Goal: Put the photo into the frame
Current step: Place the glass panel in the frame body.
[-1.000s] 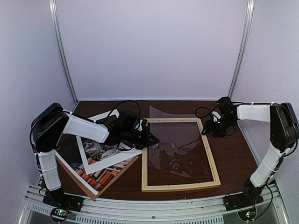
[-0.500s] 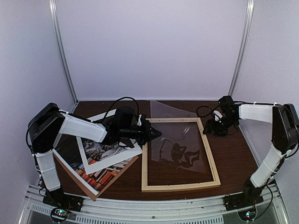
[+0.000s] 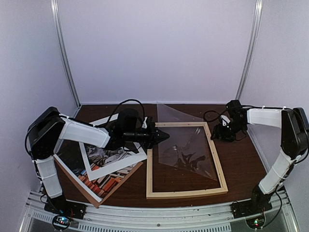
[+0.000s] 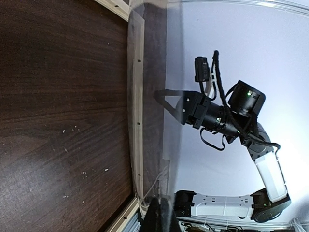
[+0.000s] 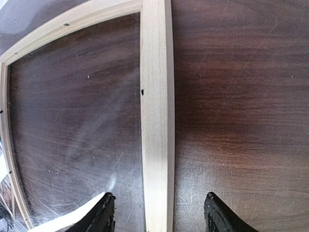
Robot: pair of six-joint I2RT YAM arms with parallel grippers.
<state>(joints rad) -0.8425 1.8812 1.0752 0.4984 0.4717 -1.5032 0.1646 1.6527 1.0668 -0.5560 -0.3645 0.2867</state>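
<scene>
The light wood frame lies flat at the centre right of the table. My left gripper is shut on the left edge of a clear plastic sheet and holds it tilted up over the frame. In the left wrist view the shut fingers pinch the sheet beside a frame rail. The photo of the cat on orange books lies at the left, partly under a white mat. My right gripper is open, straddling the frame's right rail near its far corner.
A brown backing board lies under the photo, near the table's front left edge. Cables loop over the left arm. The booth's white walls close in the back and sides. Bare dark wood shows right of the frame.
My left gripper has raised the sheet's left edge and moved a little right, so the sheet tilts more steeply over the frame. The right gripper has hardly moved.
</scene>
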